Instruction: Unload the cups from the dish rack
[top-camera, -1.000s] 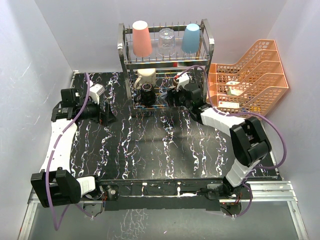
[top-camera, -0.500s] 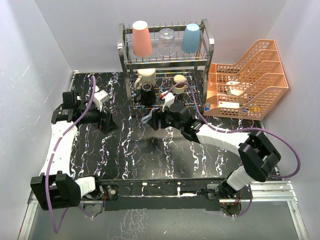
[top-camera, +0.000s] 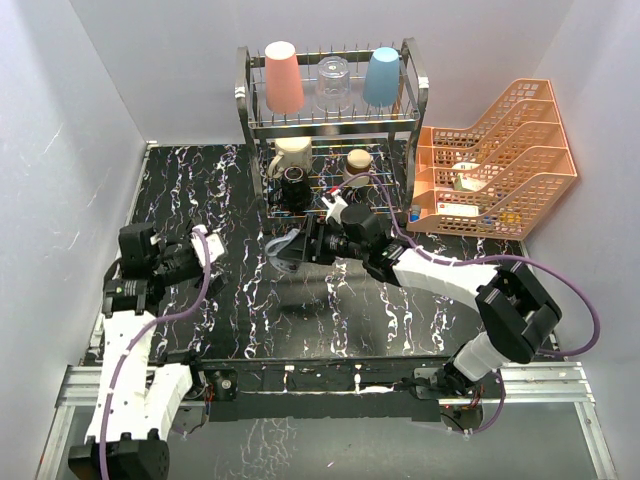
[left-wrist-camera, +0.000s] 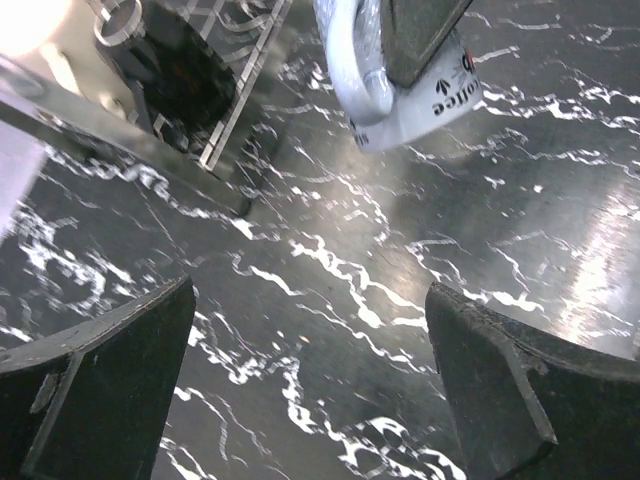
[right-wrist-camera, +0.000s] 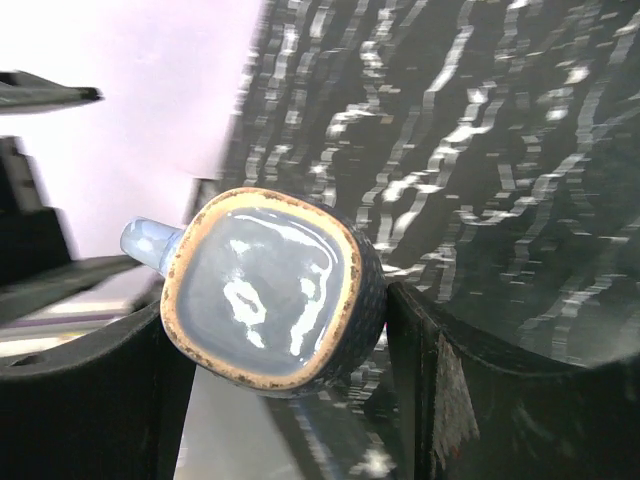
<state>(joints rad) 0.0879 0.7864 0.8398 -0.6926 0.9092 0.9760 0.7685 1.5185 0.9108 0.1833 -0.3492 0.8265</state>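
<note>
The chrome dish rack (top-camera: 248, 110) stands at the back. Its top tier holds the salmon-pink tumbler (top-camera: 283, 77), clear glass (top-camera: 333, 85) and light-blue tumbler (top-camera: 381, 76). Its lower tier holds the cream mug (top-camera: 292, 155), black cup (top-camera: 297, 187) and brownish cup (top-camera: 357, 165). My right gripper (top-camera: 298, 245) is shut on the small grey cup (top-camera: 281, 250), held over the table in front of the rack. In the right wrist view the cup (right-wrist-camera: 262, 285) sits tilted between my fingers (right-wrist-camera: 445, 385). My left gripper (top-camera: 210, 247) is open and empty at the left; it also shows in the left wrist view (left-wrist-camera: 308, 300).
Orange plastic lattice trays (top-camera: 500, 150) stand at the back right. The black marbled table (top-camera: 330, 310) lies between the arms. In the left wrist view the rack's lower corner (left-wrist-camera: 215, 150) and the grey cup in my right gripper show ahead.
My right gripper has pulled back from the rack's lower tier with the grey cup and moved left over the table. My left arm has drawn back toward the near left.
</note>
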